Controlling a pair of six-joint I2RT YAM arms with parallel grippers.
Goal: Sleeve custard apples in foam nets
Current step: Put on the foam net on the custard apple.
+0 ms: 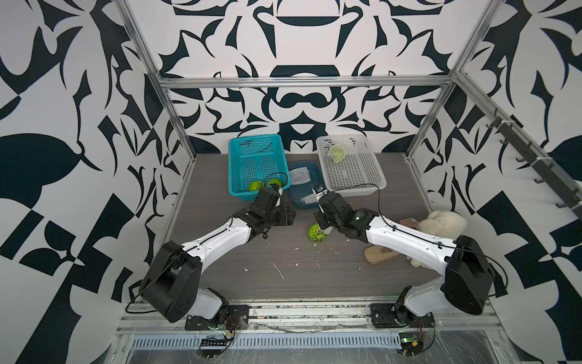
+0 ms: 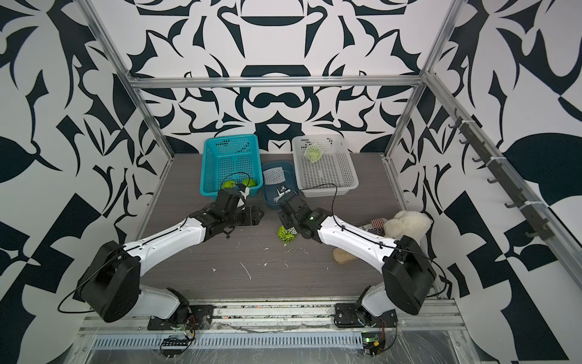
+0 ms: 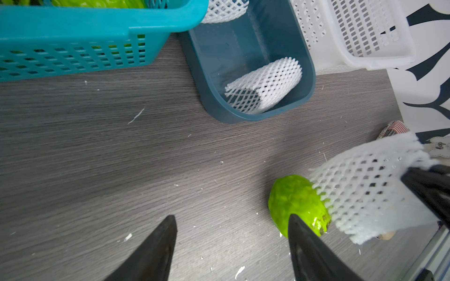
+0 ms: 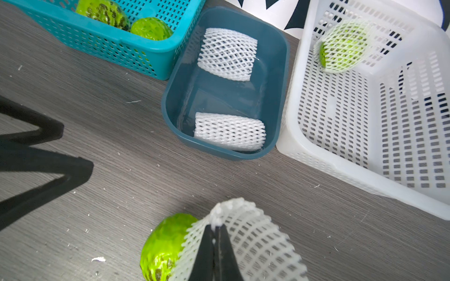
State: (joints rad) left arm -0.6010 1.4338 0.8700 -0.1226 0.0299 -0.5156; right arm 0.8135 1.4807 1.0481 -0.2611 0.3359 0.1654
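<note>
Right gripper (image 4: 215, 231), lower centre, is pinching a white diamond-mesh foam net (image 4: 255, 243), sleeving a bumpy green custard apple (image 4: 165, 243); left gripper (image 3: 231, 216), jaws apart, should brace the fruit next.

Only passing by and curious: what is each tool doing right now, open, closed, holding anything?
Left tool: open, holding nothing.
Right tool: closed on a foam net, whose edge touches a green fruit.
</note>
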